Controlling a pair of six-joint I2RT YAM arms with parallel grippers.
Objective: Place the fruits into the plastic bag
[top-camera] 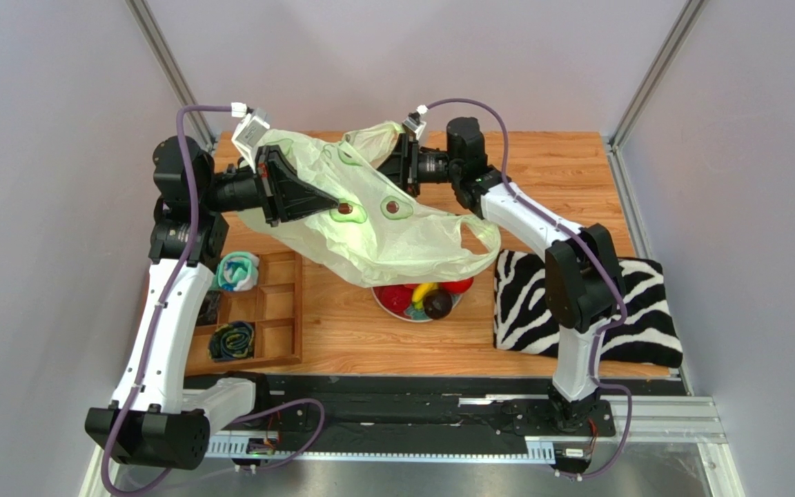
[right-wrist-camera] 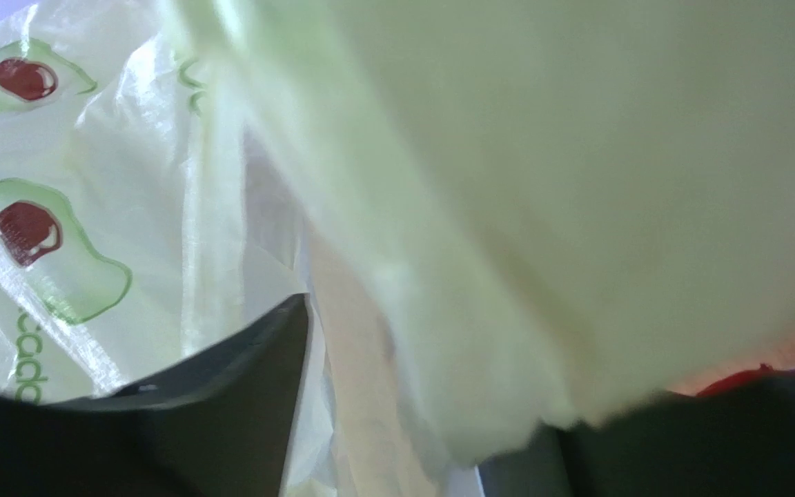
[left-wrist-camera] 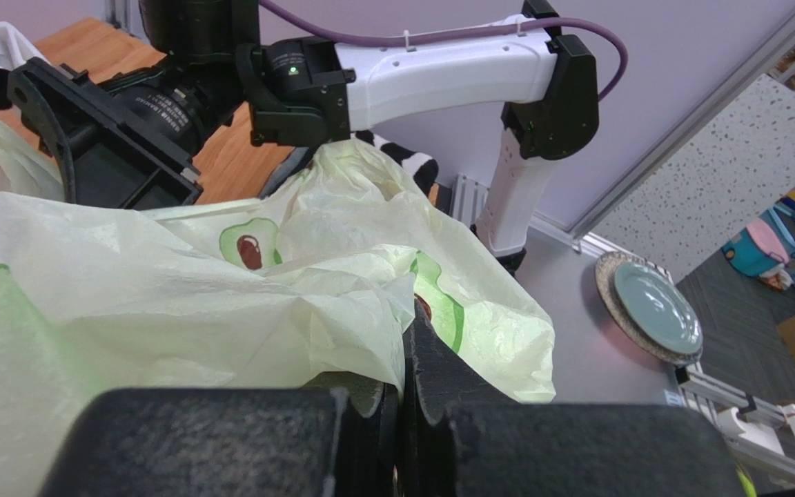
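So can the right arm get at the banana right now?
Probably not: the right gripper is up at the plastic bag, open astride its film, and the bag hangs above the plate holding the banana.

**Two robot arms raised, grippers facing each other**

The white-and-black left arm [top-camera: 158, 321] climbs from its base, bends at a high elbow and points its wrist rightward. Its black two-finger left gripper [left-wrist-camera: 404, 404] has its jaws pressed together, with a fold of the pale yellow-green crinkly plastic bag [left-wrist-camera: 215, 311] pinched between them. The white-and-black right arm [top-camera: 531, 220] reaches back and leftward. Its black right gripper [top-camera: 402, 166] faces the left one, close by, with its fingers [right-wrist-camera: 215, 404] standing apart around loose film.
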